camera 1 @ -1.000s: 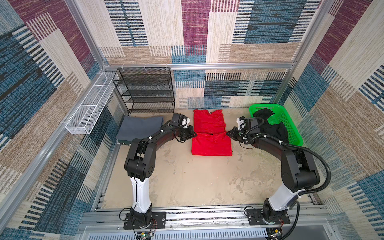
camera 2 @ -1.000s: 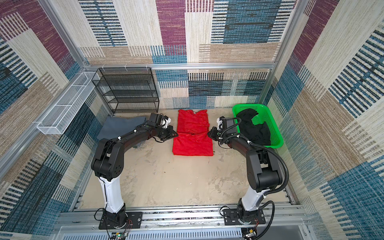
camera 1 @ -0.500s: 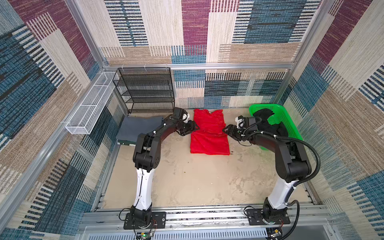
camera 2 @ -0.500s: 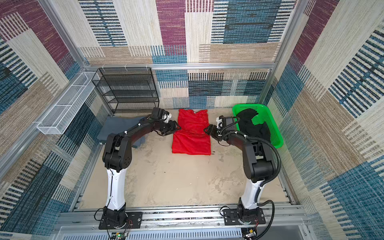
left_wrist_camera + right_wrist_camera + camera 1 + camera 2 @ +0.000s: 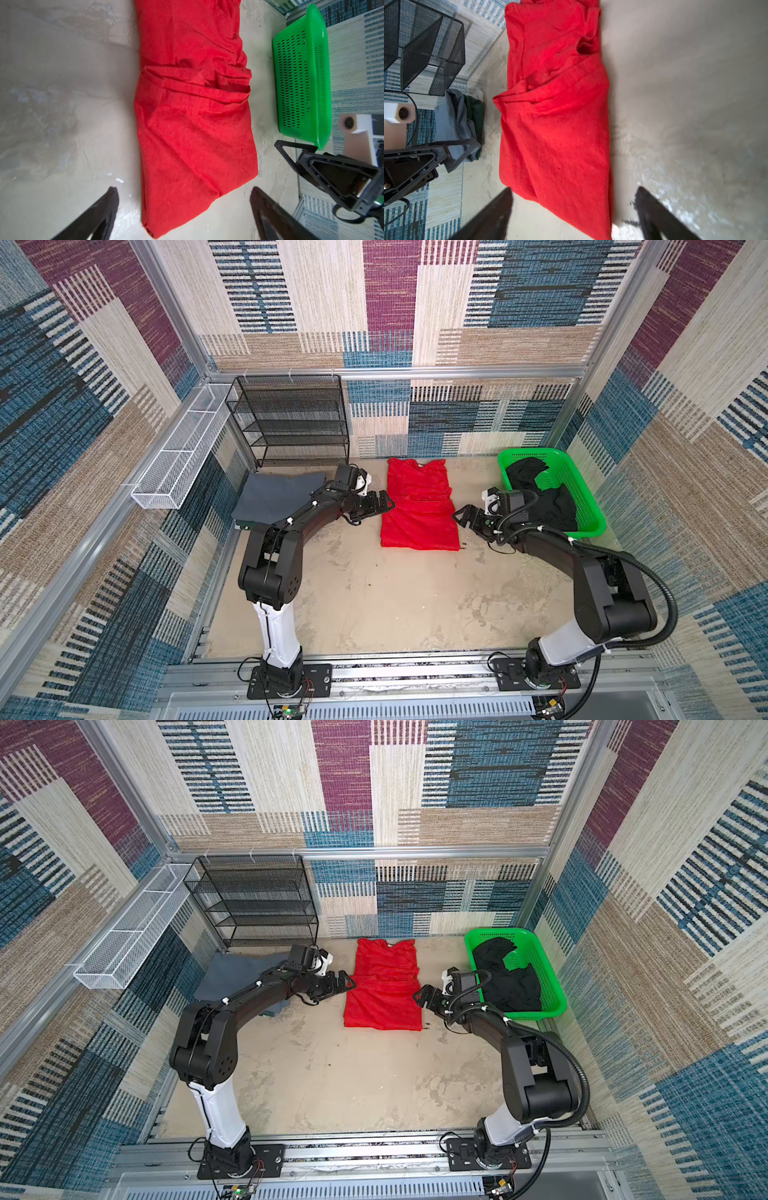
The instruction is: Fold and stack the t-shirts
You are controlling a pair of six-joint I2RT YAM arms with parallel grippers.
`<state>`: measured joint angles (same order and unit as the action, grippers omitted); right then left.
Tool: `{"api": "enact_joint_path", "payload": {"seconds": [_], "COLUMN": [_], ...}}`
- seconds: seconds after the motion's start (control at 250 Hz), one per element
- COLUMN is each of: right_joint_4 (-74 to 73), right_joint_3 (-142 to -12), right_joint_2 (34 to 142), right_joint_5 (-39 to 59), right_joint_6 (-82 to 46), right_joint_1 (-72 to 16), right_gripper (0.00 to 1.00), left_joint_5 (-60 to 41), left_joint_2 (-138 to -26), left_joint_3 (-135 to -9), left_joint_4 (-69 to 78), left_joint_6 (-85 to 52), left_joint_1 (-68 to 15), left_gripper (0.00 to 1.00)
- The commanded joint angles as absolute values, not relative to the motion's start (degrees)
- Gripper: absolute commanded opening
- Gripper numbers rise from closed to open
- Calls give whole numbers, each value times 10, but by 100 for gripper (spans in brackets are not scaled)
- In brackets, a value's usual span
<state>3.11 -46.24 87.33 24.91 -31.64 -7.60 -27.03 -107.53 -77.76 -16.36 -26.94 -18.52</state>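
Patchwork carpet in blue, plum and tan lines the walls round a pale, scuffed bench (image 5: 374,593). From where I stand, the red t-shirt (image 5: 419,510) lies flat at the middle of the far half, collar toward the back wall, with a hem running straight across its middle where cloth is doubled over.

In both top views the left tool (image 5: 384,502) sits just beside the shirt's left edge and the right tool (image 5: 460,517) just beside its right edge, facing each other across it. From that height I cannot tell whether either tip touches the cloth.

The wrist views settle the grip. Each shows its own two dark fingers (image 5: 110,199) spread wide, with the near edge of the shirt lying between them and nothing pinched. Both tools are wide open and hold nothing. The wrist views also show the crumpled folds at the shirt's middle, which from above read as a thin line.

The grey t-shirt (image 5: 278,499) lies folded at the left, partly under the left arm. The right wrist view shows its stacked side edge, with a dark green cloth (image 5: 475,112) beneath it.

The black t-shirt (image 5: 548,497) is heaped in the green basket (image 5: 590,526) at the right. It shows in the top views alone, since the left wrist view catches only the basket's perforated outer wall.

A black wire rack (image 5: 291,423) stands against the back wall, and a white wire tray (image 5: 183,460) hangs on the left rail.
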Motion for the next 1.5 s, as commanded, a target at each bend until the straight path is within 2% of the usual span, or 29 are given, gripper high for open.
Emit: {"api": "enact_joint_path", "payload": {"seconds": [0.0,0.208,0.42,0.976,1.236,1.496], "right_joint_4": [1,-20,-62,-141,-179,-220], "right_joint_3": [-413,-345,-308,-280,-249,-231], "right_joint_2": [826,767,778,844,843,868], "right_joint_5": [249,280,309,352,363,369], "right_joint_6": [-335,-362,-395,-441,-461,-480], "right_joint_1": [-76,-76,-76,-76,-76,-76], "right_gripper": [98,98,99,99,100,90], "left_joint_5": [-263,-290,-307,-310,-313,-319], "left_joint_2": [-1032,-976,-958,-972,-996,-1028], "left_joint_3": [-717,-592,-528,-495,-499,-505], "left_joint_4": [-112,-24,48,59,64,83], "left_joint_6": [-273,-319,-355,-360,-366,-383], "left_joint_1": [-185,-185,-185,-192,-193,-202], "left_gripper": [99,98,98,97,92,86]}}
